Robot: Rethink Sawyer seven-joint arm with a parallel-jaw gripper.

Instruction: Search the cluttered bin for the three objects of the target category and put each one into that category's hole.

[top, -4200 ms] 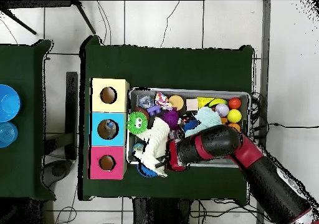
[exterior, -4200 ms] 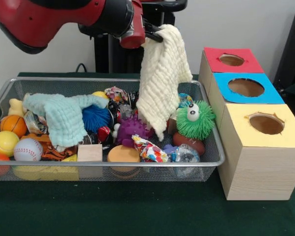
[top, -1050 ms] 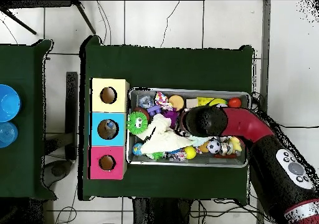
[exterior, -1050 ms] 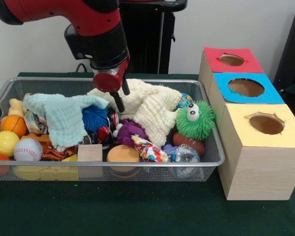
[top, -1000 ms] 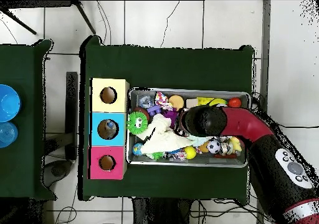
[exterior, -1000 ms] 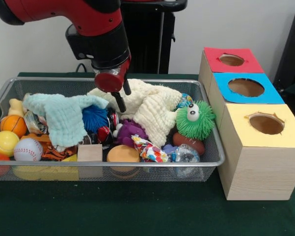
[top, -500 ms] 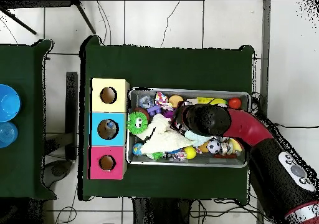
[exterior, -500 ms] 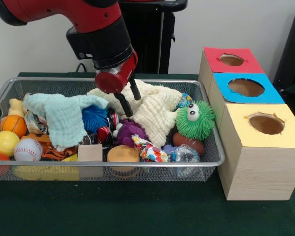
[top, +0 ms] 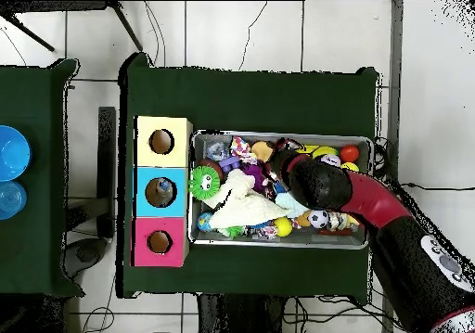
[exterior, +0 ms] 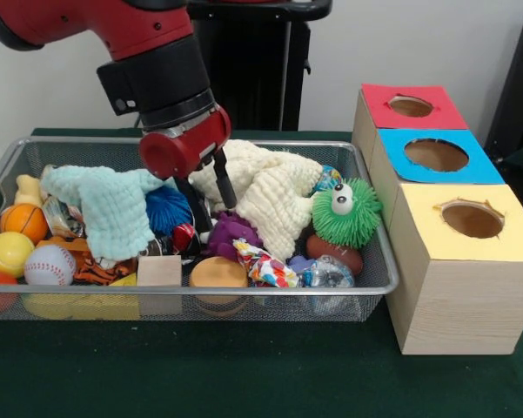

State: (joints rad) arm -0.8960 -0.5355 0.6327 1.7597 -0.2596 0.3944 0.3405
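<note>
The wire mesh bin (exterior: 365, 292) holds many toys. My gripper (exterior: 211, 207) is open and empty. Its fingers (exterior: 224, 185) reach down between the blue spiky ball (exterior: 168, 209) and the purple spiky toy (exterior: 231, 232), beside the cream cloth (exterior: 274, 187). A clear shiny packet (exterior: 327, 273) lies at the bin's front right corner. Another packet (exterior: 61, 218) shows at the left, by the orange ball. A third packet (exterior: 330, 178) peeks out behind the green fuzzy toy (exterior: 345, 212). In the overhead view the arm (top: 320, 183) covers the gripper, and a packet (top: 216, 149) lies in the bin's corner.
Three boxes with holes stand right of the bin: red (exterior: 411, 106), blue (exterior: 435, 155), yellow (exterior: 472, 219). A pale green cloth (exterior: 113, 205), a confetti-patterned bundle (exterior: 265, 266), a baseball (exterior: 49, 264), a wooden block (exterior: 159, 270) and several balls fill the bin.
The cream cloth, held up 4.2 s ago, now lies in the bin. Over the last second the open gripper has sunk lower and tilted, fingers going down among the toys.
</note>
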